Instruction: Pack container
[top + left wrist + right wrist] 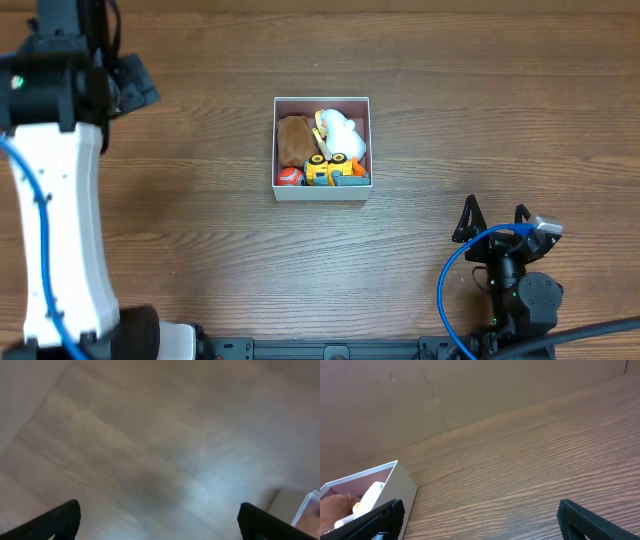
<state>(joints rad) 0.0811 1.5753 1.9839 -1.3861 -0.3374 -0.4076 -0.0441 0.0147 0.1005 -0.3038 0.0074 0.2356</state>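
Observation:
The container (322, 191) sits at the middle of the table, white outside and pink inside. It holds a brown plush (293, 139), a white plush (341, 133), a yellow toy truck (327, 170) and a small red ball (289, 177). It also shows in the right wrist view (402, 487) at the lower left, with the plush toys inside. My right gripper (493, 220) is open and empty, low over the table at the front right, apart from the container. My left gripper (160, 520) is open and empty above bare wood; overhead, its arm (60, 80) is at the far left.
The wooden table (480, 110) surrounds the container on all sides. A brown wall (470, 390) stands behind the table's far edge. A blue cable (445, 290) loops by the right arm's base. A white corner (310, 507) shows at the left wrist view's right edge.

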